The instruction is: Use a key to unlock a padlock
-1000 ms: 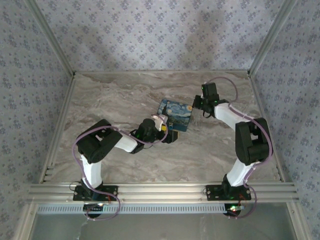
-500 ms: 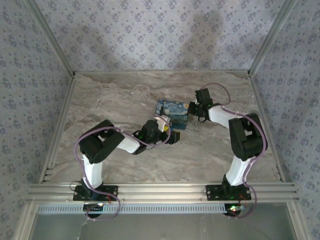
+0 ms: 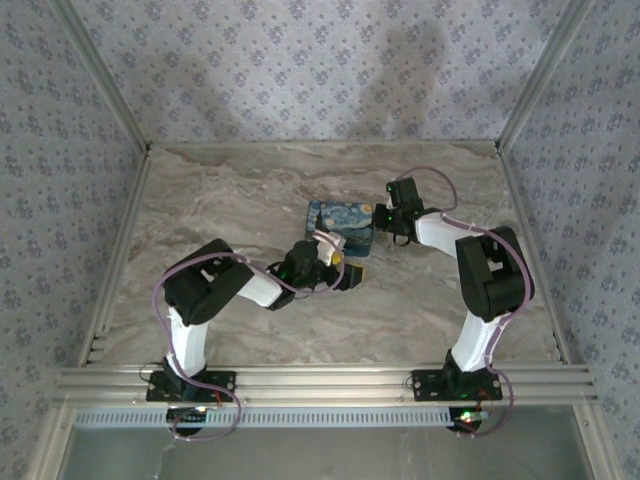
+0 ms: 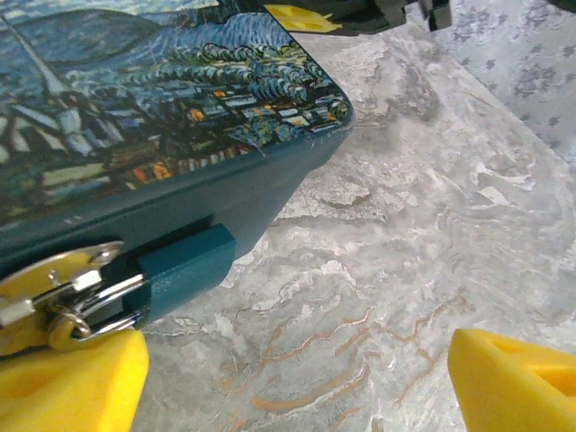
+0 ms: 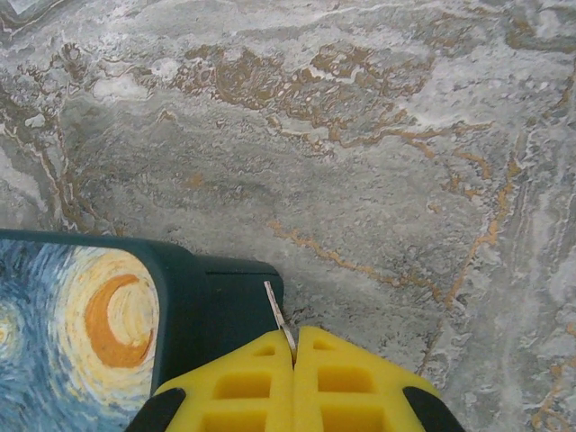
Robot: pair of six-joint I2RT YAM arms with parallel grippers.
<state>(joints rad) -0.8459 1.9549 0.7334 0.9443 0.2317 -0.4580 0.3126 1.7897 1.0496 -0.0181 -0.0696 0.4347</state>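
Hanging spot: padlock [image 4: 184, 270] on box [image 4: 162, 117] hasp, lying along its near wall, body pointing right.
From fingers: just above left gripper [image 4: 288, 387]'s left pad [image 4: 67, 387]; this arm is nearer.
Left jaws: spread, empty.
Right side: right gripper [image 5: 294, 360] clenched on key [image 5: 279, 317], beside box's right edge.
Count: one padlock, one key, one box.

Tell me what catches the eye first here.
A swirl-painted box sits in the middle of the marble table. In the left wrist view a small blue padlock hangs on its clasp, just ahead of the open left gripper. The right gripper pinches a thin silvery key beside the box's corner.
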